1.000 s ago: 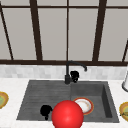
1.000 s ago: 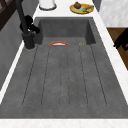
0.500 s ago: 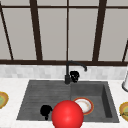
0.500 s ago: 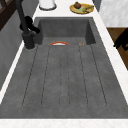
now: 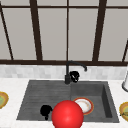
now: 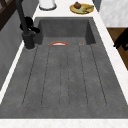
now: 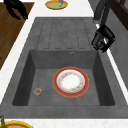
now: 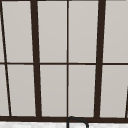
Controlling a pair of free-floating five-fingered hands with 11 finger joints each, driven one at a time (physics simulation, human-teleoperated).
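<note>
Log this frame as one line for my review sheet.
right hand: at faucet base | left hand: in the air by sink front edge | plate: flat in basin

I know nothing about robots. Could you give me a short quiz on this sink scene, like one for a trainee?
1. True or false: the plate lies on the white counter.
2. The right hand is nearest to: A the faucet; B the plate; C a yellow dish.
3. Which hand hangs by the sink's front edge?

Key
1. False: it lies in the sink basin.
2. A.
3. The left hand.
</note>
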